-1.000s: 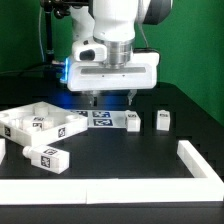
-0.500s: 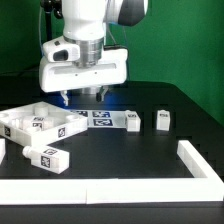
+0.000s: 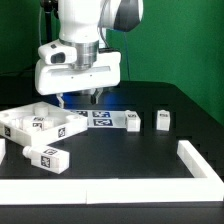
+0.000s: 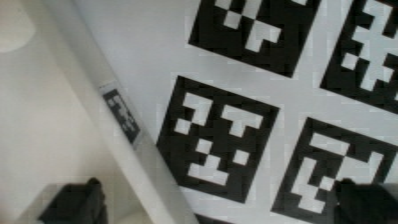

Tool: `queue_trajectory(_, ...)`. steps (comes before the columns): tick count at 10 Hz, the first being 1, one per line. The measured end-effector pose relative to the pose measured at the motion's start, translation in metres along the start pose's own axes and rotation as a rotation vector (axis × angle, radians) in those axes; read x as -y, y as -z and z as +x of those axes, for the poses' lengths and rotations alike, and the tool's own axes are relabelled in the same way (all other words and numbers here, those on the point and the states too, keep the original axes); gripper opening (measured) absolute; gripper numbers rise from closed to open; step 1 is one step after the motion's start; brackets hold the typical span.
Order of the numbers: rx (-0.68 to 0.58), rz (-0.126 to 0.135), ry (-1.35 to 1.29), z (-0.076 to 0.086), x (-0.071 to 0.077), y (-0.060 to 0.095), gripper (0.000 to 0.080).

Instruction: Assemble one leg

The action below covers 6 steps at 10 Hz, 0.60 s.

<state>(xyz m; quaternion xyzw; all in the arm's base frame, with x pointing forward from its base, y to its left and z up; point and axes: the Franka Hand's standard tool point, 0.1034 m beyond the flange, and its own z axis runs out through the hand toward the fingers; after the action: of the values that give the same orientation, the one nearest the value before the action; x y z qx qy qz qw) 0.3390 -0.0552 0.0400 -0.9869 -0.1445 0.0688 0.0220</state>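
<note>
Two small white legs with tag stickers lie on the black table at the exterior view's right, one (image 3: 133,120) close to the other (image 3: 161,120). A third lookalike leg (image 3: 47,158) lies on its side at the front left. My gripper (image 3: 80,99) hangs open and empty above the table, over the far right edge of the wide white tray-like panel (image 3: 35,122) and the marker board (image 3: 100,118). In the wrist view my gripper (image 4: 231,205) shows dark fingertips (image 4: 80,200) far apart, with the marker board's tags (image 4: 222,140) and the panel's rim (image 4: 80,110) below. No leg shows there.
A white raised border (image 3: 195,160) runs along the table's front and right side. A green wall stands behind the arm.
My gripper has moved toward the exterior view's left, from above the marker board and legs to above the panel's edge. It stays open. The parts have not moved.
</note>
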Motion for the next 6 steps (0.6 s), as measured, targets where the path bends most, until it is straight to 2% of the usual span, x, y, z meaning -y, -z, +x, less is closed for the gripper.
queue_trajectory(1, -0.001, -0.001, 0.007, 0.000, -0.001, 0.000, 0.0649)
queue_trajectory(2, -0.027, -0.028, 0.101, 0.000, -0.013, 0.001, 0.0649)
queue_trajectory(5, -0.060, -0.081, 0.264, -0.006, -0.042, -0.002, 0.0649)
queue_trajectory(6, -0.051, -0.081, 0.280, -0.010, -0.048, -0.006, 0.0649)
